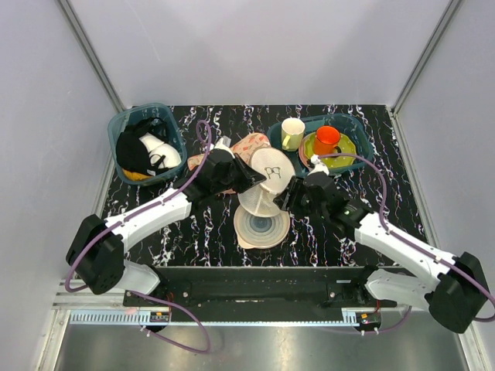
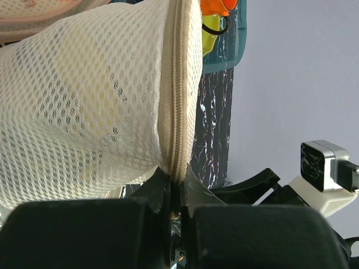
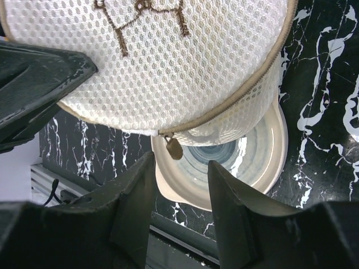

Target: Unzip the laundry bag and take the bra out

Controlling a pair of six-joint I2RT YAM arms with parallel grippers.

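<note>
The white mesh laundry bag (image 1: 267, 184) hangs above the table centre, its black line drawing facing up. My left gripper (image 1: 249, 177) is shut on the bag's beige zipper seam (image 2: 178, 112) and holds the bag up. A faint yellow shape, perhaps the bra, shows through the mesh (image 2: 95, 120). My right gripper (image 1: 285, 198) is open just right of the bag. In the right wrist view the small zipper pull (image 3: 173, 148) dangles from the bag (image 3: 168, 67) just above the gap between my open fingers (image 3: 134, 196). The zipper looks closed.
A pale blue-white ringed plate (image 1: 263, 226) lies under the bag, also in the right wrist view (image 3: 247, 162). A pink patterned cloth (image 1: 246, 145) lies behind. A teal bin with dark clothes (image 1: 145, 144) is back left. A teal tray with cups (image 1: 349, 127) is back right.
</note>
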